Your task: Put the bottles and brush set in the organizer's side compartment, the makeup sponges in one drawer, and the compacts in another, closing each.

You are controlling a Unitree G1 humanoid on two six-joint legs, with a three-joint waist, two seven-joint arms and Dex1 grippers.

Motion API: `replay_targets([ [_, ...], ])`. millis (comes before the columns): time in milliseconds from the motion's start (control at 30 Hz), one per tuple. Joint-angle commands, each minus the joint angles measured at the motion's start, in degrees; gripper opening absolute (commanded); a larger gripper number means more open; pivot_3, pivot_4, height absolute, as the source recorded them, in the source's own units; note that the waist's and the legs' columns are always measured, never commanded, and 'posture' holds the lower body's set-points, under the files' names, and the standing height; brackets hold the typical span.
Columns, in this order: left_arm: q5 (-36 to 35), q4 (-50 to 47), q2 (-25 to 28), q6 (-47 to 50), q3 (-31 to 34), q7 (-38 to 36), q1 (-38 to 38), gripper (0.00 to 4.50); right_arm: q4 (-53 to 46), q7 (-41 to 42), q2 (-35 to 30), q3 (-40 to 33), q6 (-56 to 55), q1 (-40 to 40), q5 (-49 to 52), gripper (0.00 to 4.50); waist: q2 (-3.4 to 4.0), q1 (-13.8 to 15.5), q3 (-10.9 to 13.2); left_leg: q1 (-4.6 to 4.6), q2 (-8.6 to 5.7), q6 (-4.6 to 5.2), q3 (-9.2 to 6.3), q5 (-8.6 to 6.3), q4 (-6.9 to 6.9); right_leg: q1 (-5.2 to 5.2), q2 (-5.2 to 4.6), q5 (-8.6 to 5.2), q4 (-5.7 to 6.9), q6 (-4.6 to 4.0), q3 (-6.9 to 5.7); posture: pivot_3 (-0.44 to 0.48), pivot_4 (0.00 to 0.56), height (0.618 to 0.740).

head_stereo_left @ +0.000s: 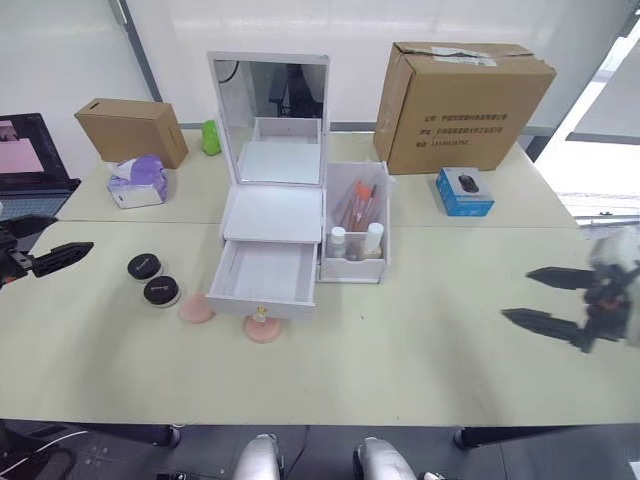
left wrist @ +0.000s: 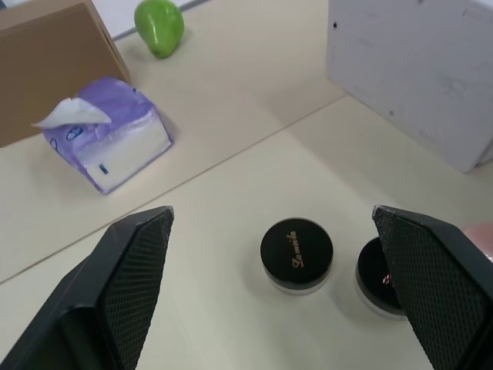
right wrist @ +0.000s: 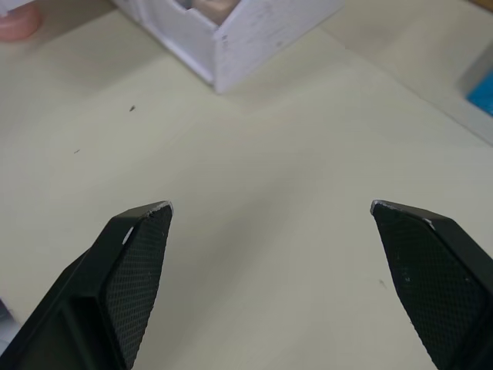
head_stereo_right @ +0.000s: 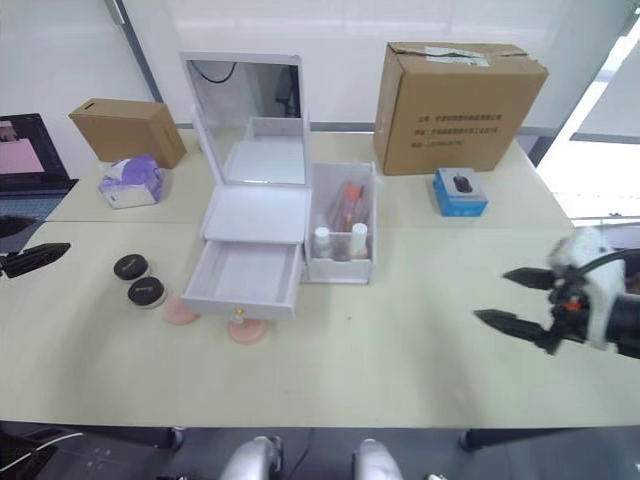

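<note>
Both hands are showing black, tapering fingers w/ cross-hatched inner pads; right hand point(head_stereo_right: 521, 298) is carrying a white housing & black cable; left hand point(left wrist: 273, 289) black.

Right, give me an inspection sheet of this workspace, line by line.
Surface: pale table, bare in front.
Job's things: organizer, lower drawer open and empty; bottles and brush set in side compartment; two compacts and two makeup sponges on table.
Clutter: tissue pack, green object, blue box, two cardboard boxes.
Grippers: left pincer open left of compacts; right pincer open above bare table.
Cables: black one on right gripper; others at lower left.
Surroundings: pale wall behind.
</note>
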Motion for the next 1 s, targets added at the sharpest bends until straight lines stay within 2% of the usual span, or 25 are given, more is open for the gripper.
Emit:
replay_targets([
  [33,2.6,3.7,1.5,-3.5,-0.5,-1.0,-3.8,4.46,1.7,1.0,1.3,-2.9,-3.4,1.1,-1.0,4.50,-0.05,0.0,0.0,0.01,0.00,0.00,0.00,0.00,0.00,0.01,-0.01,0.00,0.00,-0.01,0.00,0.000,0.150,0.740],
  [300,5.1,7.1,1.3,-3.3,-0.8,-1.7,-8.5,4.46,4.7,4.2,1.0,0.4,-6.4,-2.1,-0.2,4.50,-0.01,0.2,0.0,-0.03,0.00,0.00,0.05,0.00,0.06,0.04,-0.04,0.04,0.07,0.09,0.00,0.000,0.150,0.740],
  [500,0.8,3.8,2.0,2.0,3.5,-6.4,-2.8,4.46,2.2,8.8,-2.3,4.6,-1.5,-9.1,7.0,4.50,0.17,-0.1,0.0,-0.04,0.00,0.01,0.06,0.01,0.07,0.08,-0.05,0.20,0.15,0.36,0.04,0.000,0.150,0.740],
  [633,-4.2,-5.0,0.4,-1.9,10.7,-8.8,11.4,4.46,1.5,8.6,-4.4,12.4,2.8,-22.3,13.0,4.50,0.33,-1.2,0.0,0.01,0.13,0.01,0.12,0.01,0.02,0.09,0.01,0.21,0.30,0.32,0.08,0.000,0.150,0.740],
  [733,-7.4,-16.1,-1.9,-1.1,17.3,-8.1,25.6,4.46,1.7,8.9,-4.8,18.1,6.0,-32.5,16.6,4.50,0.38,-1.5,0.0,0.07,0.52,0.01,0.55,0.01,-0.01,0.03,0.02,0.31,0.32,-0.32,0.00,0.000,0.150,0.740],
  [833,-8.3,-30.2,-7.3,-2.7,24.6,-3.5,40.5,4.46,3.0,9.4,-4.9,24.2,9.7,-42.4,18.0,4.50,0.38,-1.5,0.0,0.26,0.79,0.01,1.02,0.01,-0.06,-0.07,-0.10,0.16,0.34,-0.68,-0.10,0.000,0.150,0.740],
  [1000,-12.4,-52.4,-16.9,6.8,30.0,2.4,58.2,4.46,5.2,9.4,-2.8,31.9,15.4,-54.1,18.8,4.50,0.11,-1.2,-0.1,0.28,0.98,-0.53,1.65,-0.33,-0.25,-0.30,-0.60,0.20,0.15,-0.89,-0.50,0.000,0.150,0.740],
])
